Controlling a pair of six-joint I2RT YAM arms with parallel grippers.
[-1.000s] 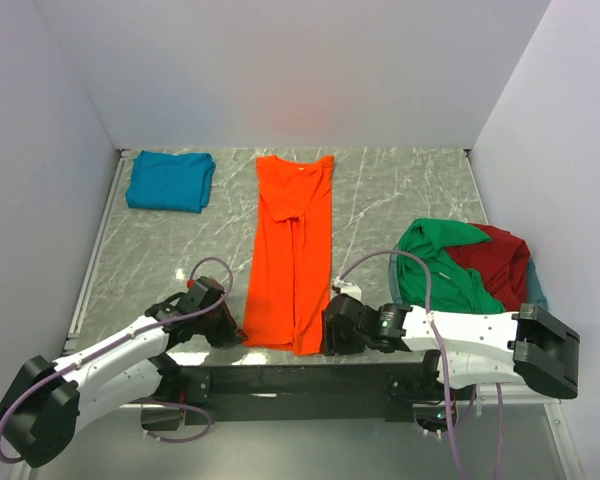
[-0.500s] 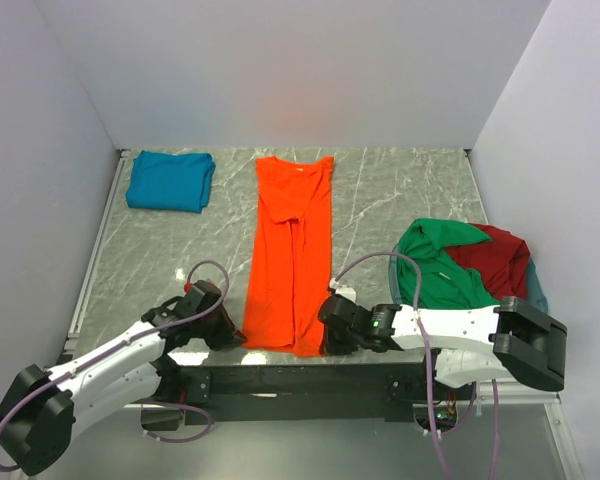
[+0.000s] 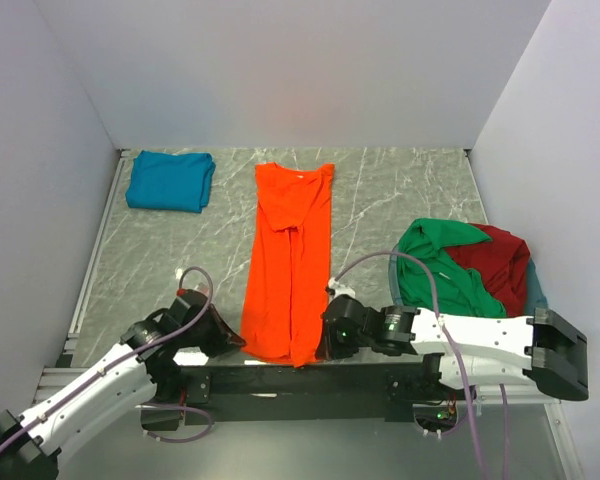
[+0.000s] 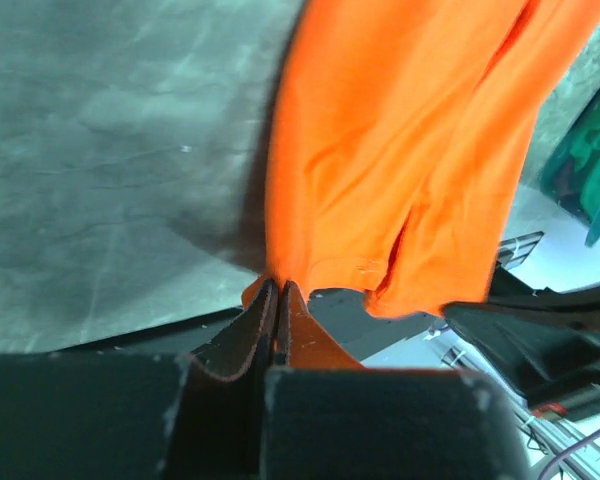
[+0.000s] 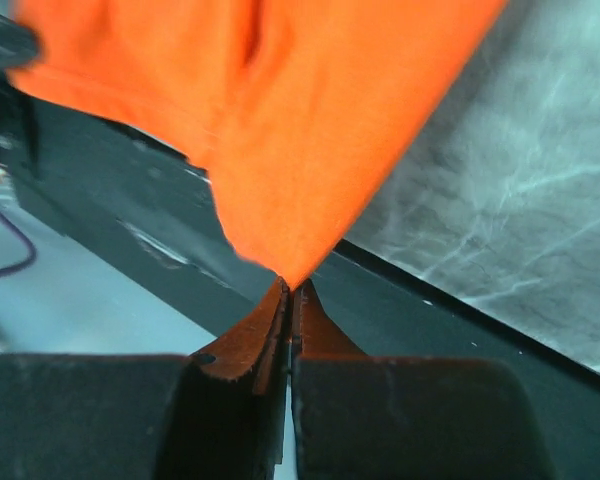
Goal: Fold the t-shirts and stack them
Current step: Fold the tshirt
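The orange t-shirt lies as a long narrow strip down the middle of the table, collar end far, hem near. My left gripper is shut on the hem's left corner. My right gripper is shut on the hem's right corner, and the near end hangs over the table's front edge. A folded teal blue t-shirt lies at the far left. The green t-shirt and the dark red t-shirt are heaped together at the right.
The grey-blue basket shows only as a sliver under the heap at the right. White walls close the table on three sides. The black rail carrying the arm bases runs along the near edge.
The right gripper has shut on the hem's right corner. Both grippers have drawn the orange shirt's near end toward the front edge, and the shirt has slid slightly nearer.
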